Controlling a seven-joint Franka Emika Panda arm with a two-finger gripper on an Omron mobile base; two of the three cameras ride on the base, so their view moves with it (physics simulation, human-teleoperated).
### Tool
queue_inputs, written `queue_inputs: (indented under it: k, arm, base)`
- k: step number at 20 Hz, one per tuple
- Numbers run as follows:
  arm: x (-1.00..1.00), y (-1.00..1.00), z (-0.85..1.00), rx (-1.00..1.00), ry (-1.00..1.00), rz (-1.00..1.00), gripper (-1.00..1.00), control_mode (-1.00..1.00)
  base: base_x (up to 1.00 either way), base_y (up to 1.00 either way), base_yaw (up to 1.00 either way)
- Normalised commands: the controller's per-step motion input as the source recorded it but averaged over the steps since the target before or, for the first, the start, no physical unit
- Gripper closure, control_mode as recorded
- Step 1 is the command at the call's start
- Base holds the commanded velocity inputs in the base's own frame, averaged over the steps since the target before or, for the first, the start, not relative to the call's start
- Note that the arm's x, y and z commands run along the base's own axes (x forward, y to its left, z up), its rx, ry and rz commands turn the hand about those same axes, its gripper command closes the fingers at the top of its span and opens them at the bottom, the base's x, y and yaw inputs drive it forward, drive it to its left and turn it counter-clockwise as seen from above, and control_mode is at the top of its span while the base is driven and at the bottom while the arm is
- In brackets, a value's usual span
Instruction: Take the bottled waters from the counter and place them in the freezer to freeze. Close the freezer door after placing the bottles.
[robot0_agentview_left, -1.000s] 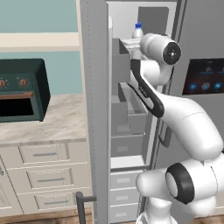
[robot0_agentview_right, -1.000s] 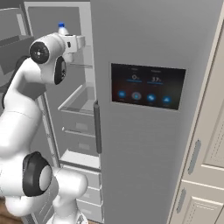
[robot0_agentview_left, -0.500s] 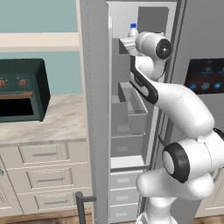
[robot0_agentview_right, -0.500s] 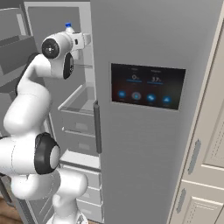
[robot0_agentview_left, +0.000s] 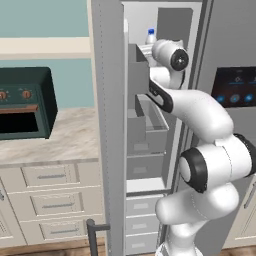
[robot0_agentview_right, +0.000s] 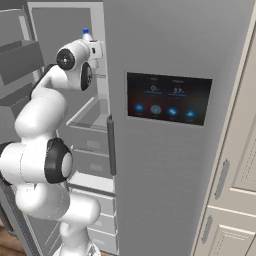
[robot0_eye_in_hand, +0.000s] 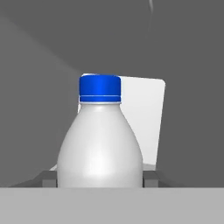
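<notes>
The tool (robot0_eye_in_hand: 99, 183) grips the whitish, blue-capped bottle (robot0_eye_in_hand: 100, 140) by its body, fingers closed at its three and nine o'clock, keeping it upright high inside the open freezer (robot0_agentview_left: 150, 125), likely so it can stand on an upper shelf there.

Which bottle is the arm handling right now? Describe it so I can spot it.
Find the big grey freezer with its door open. High in it, at the pincer, stands the whitish bottle; its bright blue cap marks it out against the grey interior.
</notes>
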Motion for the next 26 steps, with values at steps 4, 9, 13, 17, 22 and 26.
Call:
queue_inputs:
  k: [4, 9, 13, 17, 22, 26]
  arm:
    - [0.37, 0.07, 0.0, 0.03, -0.01, -0.04, 1.0, -1.0]
    - [0.54, 0.09, -0.11, 0.04, 0.0, -0.04, 1.0, -1.0]
    - [0.55, 0.0, -0.2, 0.05, 0.0, -0.04, 1.0, -1.0]
    - [0.45, 0.0, -0.22, 0.08, 0.0, -0.04, 1.0, -1.0]
    - [0.39, 0.0, -0.27, 0.05, 0.0, -0.04, 1.0, -1.0]
    - [0.12, 0.05, -0.13, 0.0, 0.0, 0.0, -1.0, -1.0]
  base:
    - [0.0, 0.0, 0.0]
    - [0.0, 0.0, 0.0]
    - [0.0, 0.0, 0.0]
    - [0.0, 0.0, 0.0]
    - [0.0, 0.0, 0.0]
    - [0.0, 0.0, 0.0]
